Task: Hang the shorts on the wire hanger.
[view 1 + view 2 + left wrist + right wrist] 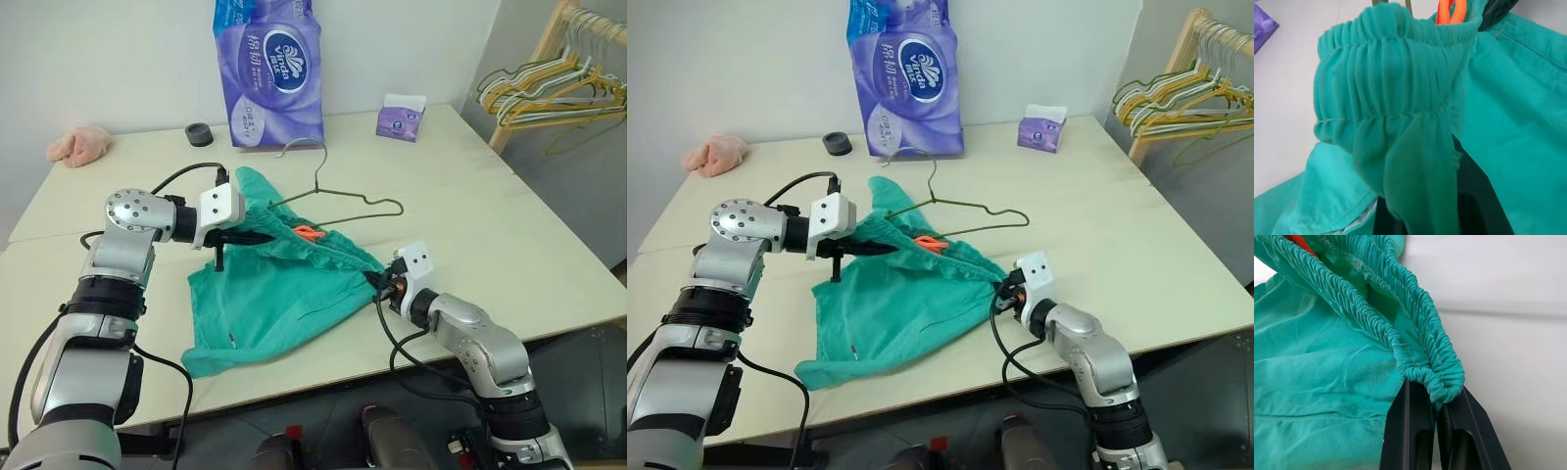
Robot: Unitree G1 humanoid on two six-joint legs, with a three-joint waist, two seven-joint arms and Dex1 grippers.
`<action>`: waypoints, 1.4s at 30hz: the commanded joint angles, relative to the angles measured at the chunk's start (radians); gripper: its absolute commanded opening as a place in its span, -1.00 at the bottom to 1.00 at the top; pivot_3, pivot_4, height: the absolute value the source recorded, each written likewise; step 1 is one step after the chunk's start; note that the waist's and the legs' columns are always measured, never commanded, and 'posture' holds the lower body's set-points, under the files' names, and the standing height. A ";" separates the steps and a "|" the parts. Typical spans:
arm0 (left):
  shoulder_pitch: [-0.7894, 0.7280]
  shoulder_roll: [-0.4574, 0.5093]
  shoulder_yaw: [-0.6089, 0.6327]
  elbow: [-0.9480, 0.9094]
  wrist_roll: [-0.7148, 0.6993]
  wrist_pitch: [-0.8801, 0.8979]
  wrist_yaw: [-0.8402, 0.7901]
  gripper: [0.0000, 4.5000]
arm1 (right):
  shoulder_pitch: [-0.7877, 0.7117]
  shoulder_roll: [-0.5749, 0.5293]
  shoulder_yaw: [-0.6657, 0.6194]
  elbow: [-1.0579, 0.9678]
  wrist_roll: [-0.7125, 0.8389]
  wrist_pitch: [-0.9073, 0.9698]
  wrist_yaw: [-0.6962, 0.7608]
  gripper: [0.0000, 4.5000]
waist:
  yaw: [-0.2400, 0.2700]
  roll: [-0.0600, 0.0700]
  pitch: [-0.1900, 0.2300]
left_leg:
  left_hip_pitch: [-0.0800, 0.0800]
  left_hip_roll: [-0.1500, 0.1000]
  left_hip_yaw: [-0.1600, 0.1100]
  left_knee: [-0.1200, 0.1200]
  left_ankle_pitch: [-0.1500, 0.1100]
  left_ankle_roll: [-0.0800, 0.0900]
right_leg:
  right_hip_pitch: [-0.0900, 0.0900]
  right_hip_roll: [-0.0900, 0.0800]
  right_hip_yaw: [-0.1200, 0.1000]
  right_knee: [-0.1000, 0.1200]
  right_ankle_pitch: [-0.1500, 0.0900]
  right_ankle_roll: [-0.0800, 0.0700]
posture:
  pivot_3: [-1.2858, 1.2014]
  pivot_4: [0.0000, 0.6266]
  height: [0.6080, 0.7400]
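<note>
**Both pincers clamped on the waistband; hanger lies partly under the cloth**

The right gripper (1436, 407) is pressed together on the end fold of the gathered elastic waistband, the fabric pinched between its two black fingers (1406, 431). The left gripper (257, 237) is likewise closed — it holds the waistband further along, beside the orange drawstring (308, 232), with the band lifted a little off the table (509, 235).

The shorts (269, 308) lie spread near the front middle of the table, waistband stretched between the two grippers, the legs trailing toward the front edge; the lowest hem sits just short of that edge. The wire hanger (338, 196) lies flat behind the shorts, hook pointing to the back, its near side running under the raised waistband.

Open tabletop runs to the right of the shorts and behind the hanger's right arm. At the back stand a purple tissue pack (269, 73), a small tissue box (402, 117) and a black roll (199, 134) — well apart from the work. A pink cloth lump (80, 145) sits at the far left corner. A rack of hangers (558, 88) stands off the table's right side.
</note>
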 commanded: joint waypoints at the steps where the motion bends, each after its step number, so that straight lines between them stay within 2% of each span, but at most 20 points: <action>1: 0.008 0.062 0.063 -0.125 -0.101 0.147 -0.051 -1.00 | -0.023 -0.046 -0.051 -0.005 0.001 -0.026 0.022 -0.97 | 0.000 0.000 0.000 | 0.000 0.000 0.000 0.000 0.000 0.000 | 0.000 0.000 0.000 0.000 0.000 0.000 | -0.13 -0.68 1.00; 6: 0.036 0.152 0.055 -0.216 -0.145 0.250 -0.146 -1.00 | -0.054 -0.124 -0.079 0.003 0.031 -0.009 0.097 -0.97 | 0.000 0.000 0.000 | 0.000 0.000 0.000 0.000 0.000 0.000 | 0.000 0.000 0.000 0.000 0.000 0.000 | -0.13 -0.69 1.00; 11: 0.063 0.226 0.020 -0.221 -0.100 0.192 -0.206 -1.00 | -0.061 -0.191 -0.088 -0.007 0.049 -0.002 0.145 -0.97 | 0.002 0.000 0.000 | 0.000 0.000 0.000 0.000 0.000 0.000 | 0.000 0.001 0.000 0.000 0.000 0.000 | -0.13 -0.70 1.00; 26: 0.020 0.274 -0.061 -0.083 0.042 0.013 -0.202 -1.00 | -0.057 -0.293 -0.061 -0.095 0.043 -0.020 0.198 -0.97 | 0.004 0.000 0.000 | 0.000 0.000 0.001 0.000 0.000 0.000 | 0.000 0.001 0.000 0.000 0.000 0.000 | -0.14 -0.70 1.00; 36: 0.002 0.332 -0.139 -0.010 0.177 -0.132 -0.186 -1.00 | -0.082 -0.489 0.020 -0.118 -0.016 -0.100 0.327 -0.97 | 0.002 0.000 0.000 | 0.000 0.001 0.001 0.000 0.000 0.000 | 0.000 0.001 0.000 -0.001 0.000 0.001 | -0.14 -0.68 1.00; 42: -0.016 0.319 -0.152 0.021 0.218 -0.168 -0.135 -1.00 | -0.137 -0.492 0.053 -0.191 0.024 -0.073 0.367 -0.97 | 0.003 0.000 0.000 | 0.000 0.000 0.001 0.000 0.000 0.000 | 0.000 0.001 0.000 -0.001 0.000 0.001 | -0.14 -0.68 1.00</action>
